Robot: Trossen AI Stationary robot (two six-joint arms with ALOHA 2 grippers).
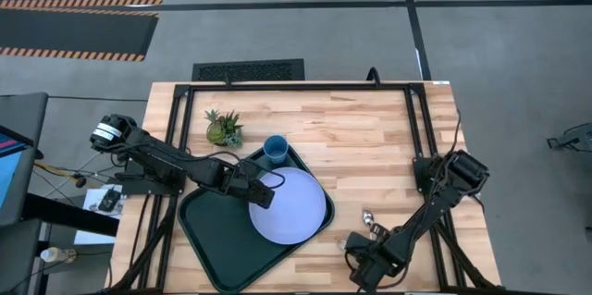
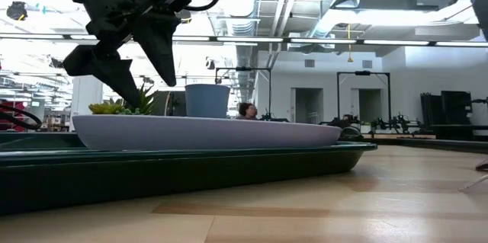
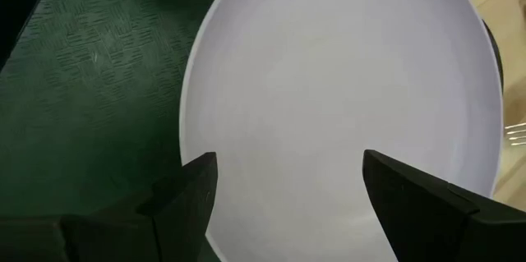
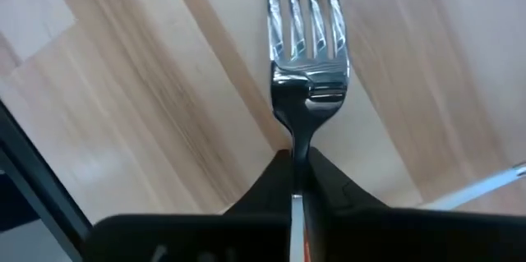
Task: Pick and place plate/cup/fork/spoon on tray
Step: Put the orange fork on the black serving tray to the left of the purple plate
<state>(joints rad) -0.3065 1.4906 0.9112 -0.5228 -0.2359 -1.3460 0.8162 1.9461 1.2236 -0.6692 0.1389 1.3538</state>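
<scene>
The dark green tray (image 1: 208,239) lies at the table's near left. The lavender plate (image 1: 291,207) rests on it, its right edge over the tray's right rim. The blue cup (image 1: 275,150) stands upright at the tray's far corner. My left gripper (image 1: 262,190) hovers open just above the plate's left part (image 3: 329,89), one finger toward each side. My right gripper (image 1: 363,263) is near the table's front edge, shut on the fork (image 4: 306,32). The spoon's silver bowl (image 1: 368,215) lies on the table, right of the tray. My right gripper pinches the fork's narrow neck (image 4: 294,126) just behind the tines between its two fingers. The fingers lie along the fork, and the tines stick out ahead of them over the wooden table. The handle is partly hidden behind the fingers. I cannot tell whether the fork is clear of the table.
A small green potted plant (image 1: 224,129) stands on the table just beyond the tray's far left edge. Bare wood (image 1: 370,138) spreads over the table's far right part. The black frame rail (image 1: 416,129) runs along the right side.
</scene>
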